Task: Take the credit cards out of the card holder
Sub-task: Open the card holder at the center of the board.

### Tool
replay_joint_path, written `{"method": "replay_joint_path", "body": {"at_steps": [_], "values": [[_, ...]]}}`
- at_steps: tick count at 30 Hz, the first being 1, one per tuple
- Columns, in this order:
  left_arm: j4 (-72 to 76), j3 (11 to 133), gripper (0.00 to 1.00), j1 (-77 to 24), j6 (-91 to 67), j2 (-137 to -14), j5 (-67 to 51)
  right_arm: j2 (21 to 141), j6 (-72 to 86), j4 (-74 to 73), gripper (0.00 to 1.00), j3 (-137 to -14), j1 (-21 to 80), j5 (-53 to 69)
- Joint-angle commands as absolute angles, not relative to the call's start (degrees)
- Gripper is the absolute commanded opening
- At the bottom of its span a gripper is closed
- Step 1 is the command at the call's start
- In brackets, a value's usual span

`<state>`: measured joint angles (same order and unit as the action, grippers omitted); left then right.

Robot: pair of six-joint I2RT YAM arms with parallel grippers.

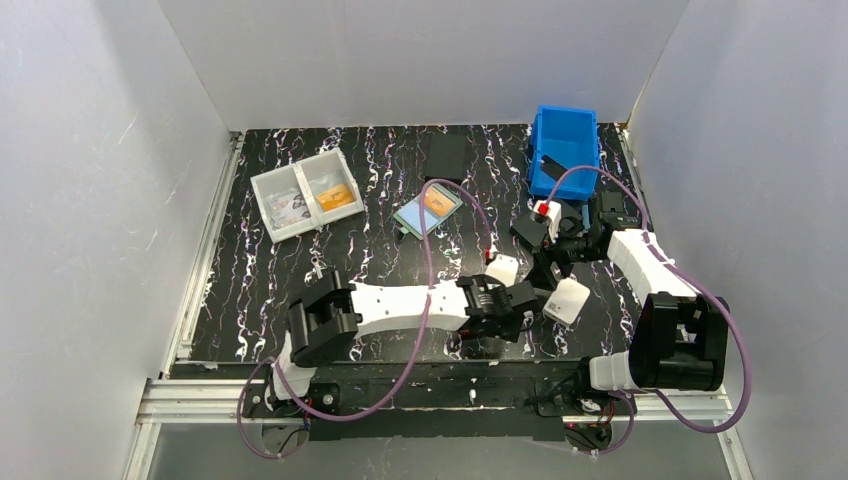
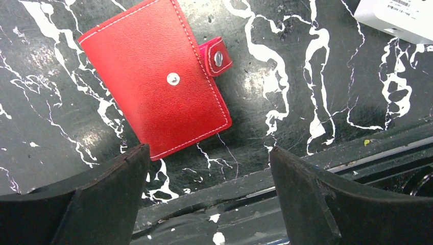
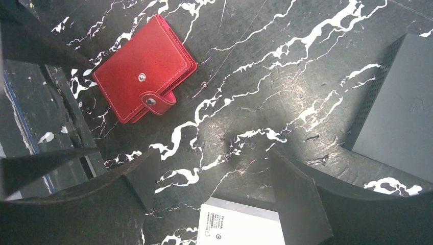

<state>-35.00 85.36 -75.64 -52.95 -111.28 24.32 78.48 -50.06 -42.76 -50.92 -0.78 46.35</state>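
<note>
One black, white-veined surface (image 1: pixel 260 270) carries everything. Both arms reach over its lower right part in the overhead view. The left arm (image 1: pixel 400 305) lies across from the left, and the right arm (image 1: pixel 640 255) bends in from the right edge. A blue bin (image 1: pixel 565 150) stands at the upper right and a white two-part tray (image 1: pixel 300 192) at the upper left. A black flat pad (image 1: pixel 446 157) lies at top centre, with a teal-framed case (image 1: pixel 428 212) just below it. The card holder (image 2: pixel 153 81), red and folded shut, lies flat in the upper left of both wrist views, untouched, its snap tab (image 2: pixel 218 57) unfastened. The left fingers (image 2: pixel 117 184) are spread wide below it and grip nothing. The right fingers (image 3: pixel 122 194) are likewise spread wide, with nothing between them.
</note>
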Motion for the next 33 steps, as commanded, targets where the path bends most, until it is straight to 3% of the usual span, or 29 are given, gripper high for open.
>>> {"method": "replay_joint_path", "body": {"at_steps": [1,19,25,30,33], "values": [[-48.6,93.9,0.86,-76.0,-55.8,-115.8,29.7,78.1,-48.3,-41.3,0.86,-53.6,-1.0,46.5],[-56.9,106.6,0.80,-75.5,-57.9,-128.8,34.4,78.8,-48.0,-41.9,0.86,-54.0,-1.3,46.3],[-57.4,104.1,0.58,-75.1,-61.0,-126.3,34.3,78.7,-48.4,-42.2,0.86,-54.0,-1.7,46.5],[-54.7,98.6,0.51,-75.1,-62.1,-120.7,34.2,78.7,-48.8,-42.7,0.86,-54.0,-2.0,47.0],[-51.6,93.7,0.38,-74.9,-63.0,-116.1,33.8,78.7,-49.1,-43.0,0.86,-54.0,-2.1,47.1]]}}
